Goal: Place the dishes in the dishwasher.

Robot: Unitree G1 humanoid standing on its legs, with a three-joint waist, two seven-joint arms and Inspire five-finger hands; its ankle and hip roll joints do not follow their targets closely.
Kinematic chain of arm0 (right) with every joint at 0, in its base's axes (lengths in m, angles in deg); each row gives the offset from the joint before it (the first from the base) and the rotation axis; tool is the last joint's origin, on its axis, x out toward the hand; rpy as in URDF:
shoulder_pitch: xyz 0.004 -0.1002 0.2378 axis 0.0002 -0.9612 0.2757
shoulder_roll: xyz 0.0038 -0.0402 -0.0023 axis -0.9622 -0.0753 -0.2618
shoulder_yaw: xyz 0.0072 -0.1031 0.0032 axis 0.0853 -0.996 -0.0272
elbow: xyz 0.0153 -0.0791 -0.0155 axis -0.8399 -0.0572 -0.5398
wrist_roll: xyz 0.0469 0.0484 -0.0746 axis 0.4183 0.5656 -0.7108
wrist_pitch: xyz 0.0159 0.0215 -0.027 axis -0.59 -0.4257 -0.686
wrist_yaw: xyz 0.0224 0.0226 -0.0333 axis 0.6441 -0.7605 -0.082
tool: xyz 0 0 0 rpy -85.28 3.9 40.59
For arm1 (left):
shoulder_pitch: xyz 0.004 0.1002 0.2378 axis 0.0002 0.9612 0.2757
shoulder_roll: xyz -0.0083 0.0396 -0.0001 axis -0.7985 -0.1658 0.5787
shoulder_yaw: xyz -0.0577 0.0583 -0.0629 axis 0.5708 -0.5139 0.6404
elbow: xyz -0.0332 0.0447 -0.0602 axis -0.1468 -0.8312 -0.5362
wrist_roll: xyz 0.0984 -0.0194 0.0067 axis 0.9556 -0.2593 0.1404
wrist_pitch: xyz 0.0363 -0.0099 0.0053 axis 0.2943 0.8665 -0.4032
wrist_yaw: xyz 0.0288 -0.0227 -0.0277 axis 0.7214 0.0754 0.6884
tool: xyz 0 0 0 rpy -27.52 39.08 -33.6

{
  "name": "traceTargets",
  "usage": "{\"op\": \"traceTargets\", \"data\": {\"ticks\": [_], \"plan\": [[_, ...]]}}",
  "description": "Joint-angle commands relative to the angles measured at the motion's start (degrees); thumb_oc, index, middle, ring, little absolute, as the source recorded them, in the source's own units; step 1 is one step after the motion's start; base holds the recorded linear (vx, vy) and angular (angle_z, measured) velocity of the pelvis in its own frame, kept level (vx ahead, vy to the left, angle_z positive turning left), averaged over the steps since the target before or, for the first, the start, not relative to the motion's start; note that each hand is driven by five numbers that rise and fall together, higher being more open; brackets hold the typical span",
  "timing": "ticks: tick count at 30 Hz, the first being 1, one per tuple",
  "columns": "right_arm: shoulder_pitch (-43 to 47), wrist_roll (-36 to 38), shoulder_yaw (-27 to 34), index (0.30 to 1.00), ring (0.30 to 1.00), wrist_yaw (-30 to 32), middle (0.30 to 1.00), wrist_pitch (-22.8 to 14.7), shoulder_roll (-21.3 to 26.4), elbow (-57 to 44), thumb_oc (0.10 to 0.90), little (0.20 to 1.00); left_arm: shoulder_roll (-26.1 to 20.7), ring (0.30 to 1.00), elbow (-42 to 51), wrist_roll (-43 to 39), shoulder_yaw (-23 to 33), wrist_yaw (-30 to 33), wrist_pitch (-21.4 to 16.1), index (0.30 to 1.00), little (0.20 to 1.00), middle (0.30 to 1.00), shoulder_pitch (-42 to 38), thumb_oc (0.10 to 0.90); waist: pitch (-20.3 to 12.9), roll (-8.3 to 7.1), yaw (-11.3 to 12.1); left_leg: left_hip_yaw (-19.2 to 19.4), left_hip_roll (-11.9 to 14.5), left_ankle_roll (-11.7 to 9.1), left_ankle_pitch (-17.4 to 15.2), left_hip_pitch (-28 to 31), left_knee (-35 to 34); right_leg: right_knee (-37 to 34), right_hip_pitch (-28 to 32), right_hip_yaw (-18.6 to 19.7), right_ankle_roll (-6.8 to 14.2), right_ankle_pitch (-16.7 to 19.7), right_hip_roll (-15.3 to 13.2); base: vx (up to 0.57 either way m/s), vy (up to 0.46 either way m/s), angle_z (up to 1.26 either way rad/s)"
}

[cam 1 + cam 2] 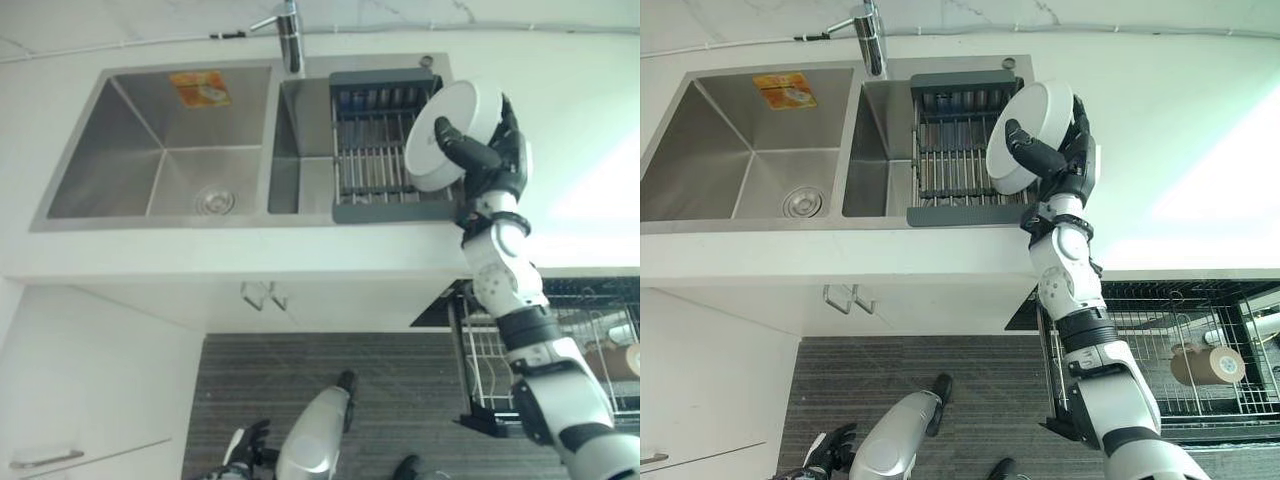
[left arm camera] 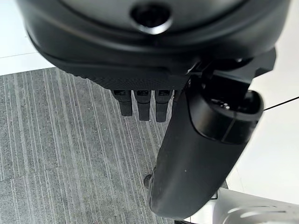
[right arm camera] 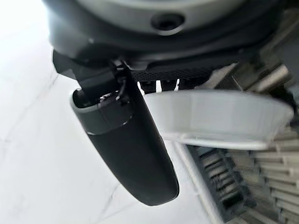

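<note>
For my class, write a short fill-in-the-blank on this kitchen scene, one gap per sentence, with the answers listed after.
1. The right hand holds a white ____ above the drying rack.
2. The drying rack sits in the ____ basin of the double sink.
3. The left hand hangs low, over the grey ____.
4. Below the counter, the dishwasher rack is pulled ____.

Missing words: bowl; right; floor; out
</note>
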Motion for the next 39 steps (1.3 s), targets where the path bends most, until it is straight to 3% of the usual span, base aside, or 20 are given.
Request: {"op": "traceTargets", "data": {"ticks": [1,10,16,17,19,20,25,30,36,38,39], "plan": [[5.2,-3.0,-1.4,0.3,0.3,-0.3,0.3,0.3,3.9,-1.1,0.4,0.3,-3.1,0.9,1.4,1.0,-2.2,0.3,-1.3,0.9,0.9,0.9,1.9,0.8,-2.2,1.09,0.8,-5.3,4.0,-4.1,-1.4,2.3,-3.6,1.8,-3.1,-0.6,-1.0,3.6,-1.6,-0.02,-0.007,0.05],[6.4,-8.1,-3.1,0.3,0.3,1.1,0.3,0.4,5.7,1.1,0.4,0.3,-3.5,0.9,2.5,0.9,-1.7,0.1,-1.1,0.9,0.9,0.9,2.3,0.8,-2.1,0.97,1.1,-5.4,4.0,-4.1,-1.4,2.4,-3.6,1.8,-3.0,-0.8,-1.1,3.7,-1.5,-0.02,-0.009,0.05],[6.7,-9.6,-3.3,0.3,0.3,5.1,0.3,-4.4,5.6,0.9,0.4,0.3,-3.3,0.9,2.2,1.2,-1.8,0.3,-1.5,0.9,0.9,0.9,2.5,0.8,-2.8,0.71,1.2,-5.0,4.2,-4.0,-1.8,3.0,-3.6,1.8,-2.5,-1.3,-0.9,3.5,-1.6,-0.02,-0.013,0.01],[6.6,-9.7,-3.2,0.3,0.3,5.8,0.3,-5.7,5.5,0.6,0.4,0.3,-3.3,0.9,2.1,1.3,-1.8,0.4,-1.6,0.9,0.9,0.9,2.6,0.8,-3.1,0.66,1.2,-4.9,4.2,-4.0,-1.8,3.1,-3.6,1.8,-2.3,-1.3,-0.9,3.4,-1.6,-0.05,-0.036,0.02],[6.8,-10.9,-2.9,0.3,0.3,10.6,0.3,-19.7,3.7,-1.2,0.4,0.3,-2.7,0.9,1.3,1.5,-2.2,0.7,-1.8,0.9,0.9,0.9,2.7,0.8,-4.2,0.63,1.1,-4.5,4.5,-4.1,-1.9,3.6,-3.6,1.8,-1.8,-1.5,-0.9,3.2,-1.7,-0.05,-0.04,0.0],[6.6,-12.7,-2.3,0.3,0.3,12.7,0.3,-23.5,2.8,-3.2,0.4,0.3,-2.4,0.9,0.8,1.6,-2.3,0.8,-2.0,0.9,0.9,0.9,2.7,0.8,-4.5,0.67,1.1,-4.4,4.6,-4.2,-2.0,3.7,-3.6,1.8,-1.5,-1.6,-0.8,3.0,-1.7,-0.03,-0.026,-0.03],[5.5,-17.8,-1.0,0.3,0.3,18.5,0.3,-30.1,-1.7,-16.1,0.4,0.3,-1.6,0.9,-1.0,2.9,-2.6,1.2,-2.1,0.9,0.9,0.9,3.2,0.8,-6.6,0.59,0.4,-3.3,5.3,-4.3,-2.4,4.3,-3.6,1.8,-0.7,-1.7,-1.1,2.2,-1.3,-0.05,-0.052,-0.04],[4.3,-20.2,-1.3,0.3,0.3,19.6,0.3,-29.7,-4.6,-26.3,0.4,0.3,-1.2,0.9,-2.4,4.7,-2.0,2.0,-1.3,0.9,0.9,0.9,2.5,0.8,-8.5,-0.3,-1.2,-1.8,6.8,-4.9,-2.4,4.3,-3.6,1.8,-0.7,-0.5,-1.3,1.7,-0.6,-0.07,-0.116,-0.13],[-5.2,-20.5,0.0,0.3,0.3,18.8,0.3,-28.1,-4.7,-39.6,0.4,0.3,-0.2,0.9,-4.9,7.3,-1.4,3.2,0.7,0.9,0.9,0.9,0.4,0.8,-10.0,-1.38,-7.9,2.3,11.4,-6.1,-2.3,5.3,-3.6,1.8,-2.7,3.6,-1.5,1.9,0.9,-0.08,-0.127,-0.49],[-12.7,-18.6,2.5,0.3,0.3,16.2,0.3,-25.5,-2.3,-45.2,0.4,0.3,0.1,0.9,-6.0,7.0,-1.0,2.7,1.5,0.9,0.9,0.9,-1.0,0.8,-10.1,-1.84,-12.5,4.9,13.6,-6.7,-2.9,6.7,-3.6,1.8,-4.2,6.8,-1.3,2.2,1.4,-0.06,-0.083,-0.96],[-14.6,-17.2,3.1,0.3,0.3,15.0,0.3,-25.1,-1.5,-46.0,0.4,0.3,0.1,0.9,-6.0,6.7,-1.1,2.4,1.7,0.9,0.9,0.9,-1.3,0.8,-10.1,-1.92,-13.6,5.5,14.1,-6.8,-2.9,7.0,-3.6,1.8,-4.5,7.6,-1.3,2.3,1.6,-0.03,-0.059,-0.84]]}}
